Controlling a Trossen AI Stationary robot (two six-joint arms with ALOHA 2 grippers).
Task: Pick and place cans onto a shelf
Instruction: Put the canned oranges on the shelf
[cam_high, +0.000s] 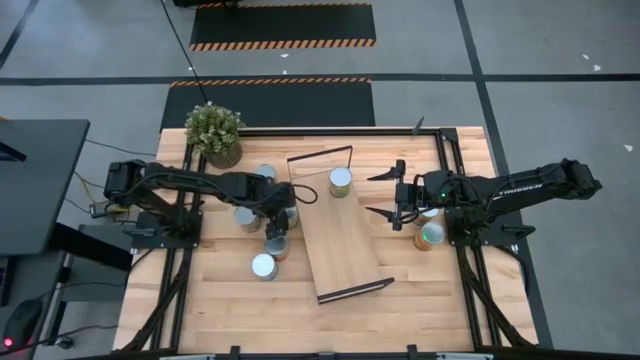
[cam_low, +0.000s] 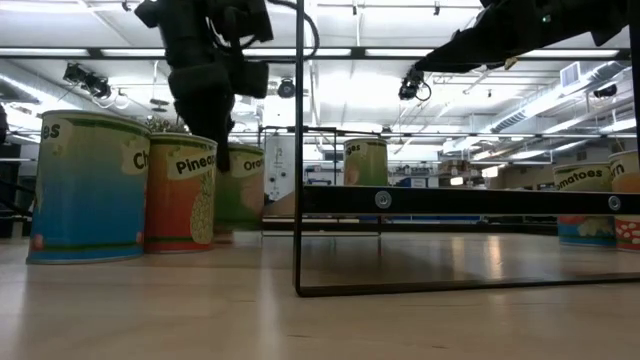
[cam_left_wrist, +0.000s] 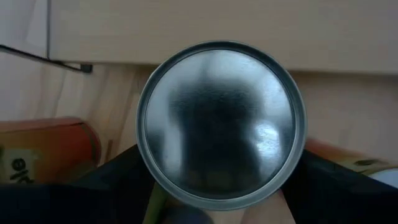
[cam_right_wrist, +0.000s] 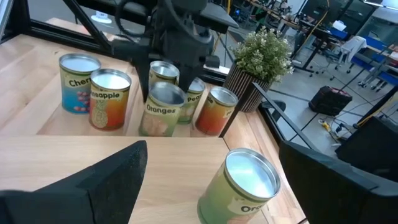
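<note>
Several cans stand left of the shelf (cam_high: 345, 245), among them a blue one (cam_low: 85, 185) and a Pineapple one (cam_low: 182, 190). My left gripper (cam_high: 284, 211) reaches steeply down over a green Oranges can (cam_right_wrist: 163, 112) and is shut on it; the can's silvery top (cam_left_wrist: 221, 124) fills the left wrist view. One green can (cam_high: 341, 181) stands upright on the shelf's far end. My right gripper (cam_high: 392, 195) hangs open over the shelf's right side, near that can, touching nothing. My left gripper holds the Oranges can between its two fingers (cam_left_wrist: 118, 177), one on each opposite side of the can wall (cam_left_wrist: 154, 208) just below the top rim. The fingers come from above, pointing steeply down. The can stays upright; whether its base is off the table I cannot tell.
A potted plant (cam_high: 214, 130) stands at the table's far left corner. Two more cans (cam_high: 432, 235) stand right of the shelf under the right arm. The shelf's black wire frames (cam_low: 298, 180) rise at both short ends. The shelf's near half is bare board.
</note>
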